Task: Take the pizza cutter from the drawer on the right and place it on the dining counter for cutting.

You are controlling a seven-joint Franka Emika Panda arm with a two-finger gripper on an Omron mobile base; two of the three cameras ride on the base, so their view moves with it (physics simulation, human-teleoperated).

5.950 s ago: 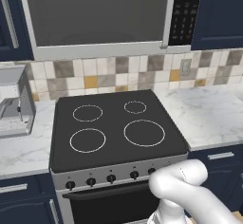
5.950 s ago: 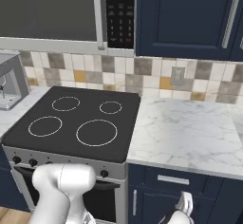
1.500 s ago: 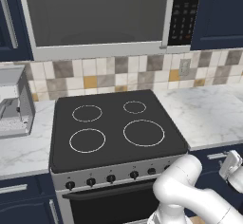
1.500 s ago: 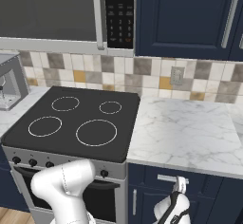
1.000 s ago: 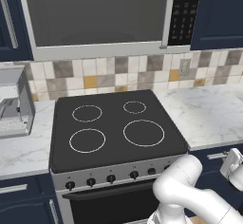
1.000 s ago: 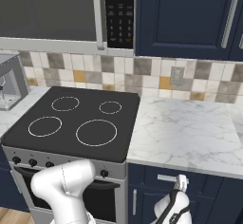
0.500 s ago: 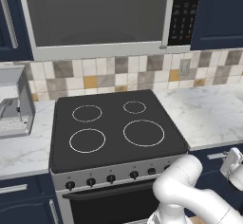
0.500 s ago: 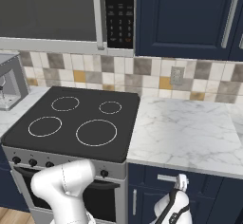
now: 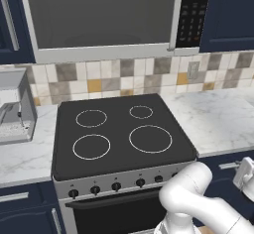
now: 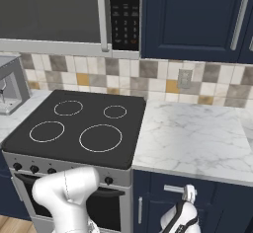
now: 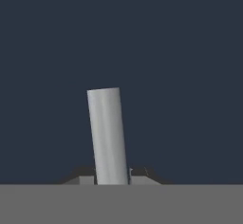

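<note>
The tool (image 10: 188,193) is down low in front of the navy drawer (image 10: 197,193), right at its silver handle (image 11: 108,135). From the hand view the bar runs up between the two dark fingertips (image 11: 141,172), which sit close on either side of it. That reads as a narrow grip closed on the handle, though the tips are only just peeking in, so take that as my reading and not a certainty.

In the right base view the wrist rises against the drawer front just below the marble surface (image 10: 192,138), beside the stove (image 10: 74,128). From the left base view the white hand (image 9: 245,174) hangs by the bar at the surface's front edge.

So where are we? Early days. The drawer has just begun to slide out: its handle sits a little lower and further out than before. The pizza cutter should be inside it, hidden, so nothing has been fetched yet. The dining counter is somewhere else in the room.

What's left is nearly everything: pull the drawer out, let go of the bar, reach in for the cutter, lift it, drive over and set it down.
</note>
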